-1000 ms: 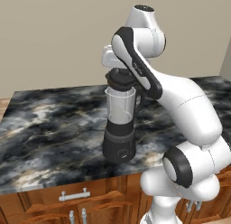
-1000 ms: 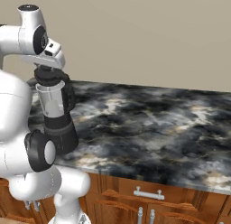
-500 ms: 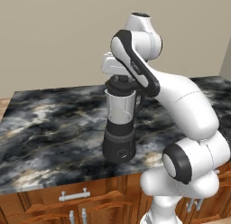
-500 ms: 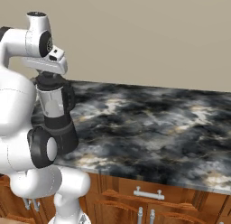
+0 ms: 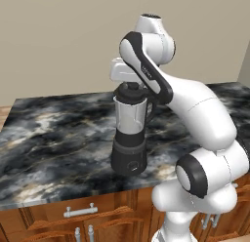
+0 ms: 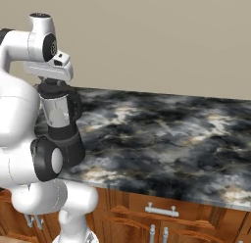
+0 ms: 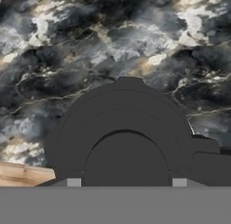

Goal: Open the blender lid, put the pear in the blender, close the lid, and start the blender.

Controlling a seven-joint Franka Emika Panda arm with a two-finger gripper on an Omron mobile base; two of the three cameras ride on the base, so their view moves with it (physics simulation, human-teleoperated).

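Bench (image 5: 53, 133): dark marble, bare at left. Blender (image 5: 130, 133): mid-bench, upright, lid (image 5: 131, 92) seated on jar. Jaws: directly over lid knob, lower than a second ago; clenched or released, cannot tell. Pear: unseen. Lid-opening step apparently beginning. Arm: at right.

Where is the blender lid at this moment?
The blender lid sits on top of the blender jar, directly under the gripper, near the front edge of the marble counter. In the hand view it lies just ahead of the fingertips.
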